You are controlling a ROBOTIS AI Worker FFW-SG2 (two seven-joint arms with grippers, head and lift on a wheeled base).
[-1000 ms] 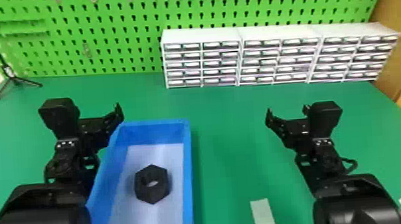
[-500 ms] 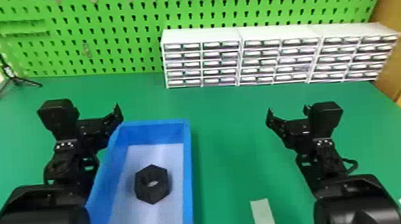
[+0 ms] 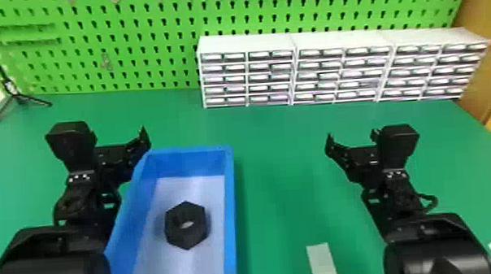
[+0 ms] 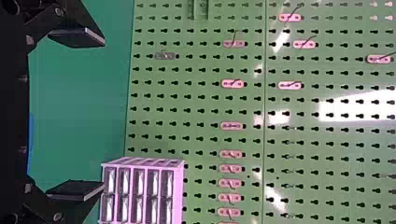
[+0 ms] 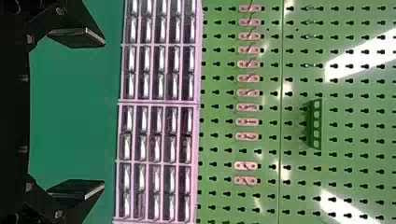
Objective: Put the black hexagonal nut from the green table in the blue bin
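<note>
As black hexagonal nut (image 3: pixel 187 239) is lying inside blue rectangular bin (image 3: pixel 229 213), placement seemingly complete, next move needing no grasp; black left gripper (image 4: pixel 103 114), black right gripper (image 5: pixel 104 114) flanking bin, fingers apart.

No text, label, brand, number or sign is legible in any view.

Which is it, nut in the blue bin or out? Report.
In: the black hexagonal nut sits on the floor of the blue bin, inside its walls.
</note>
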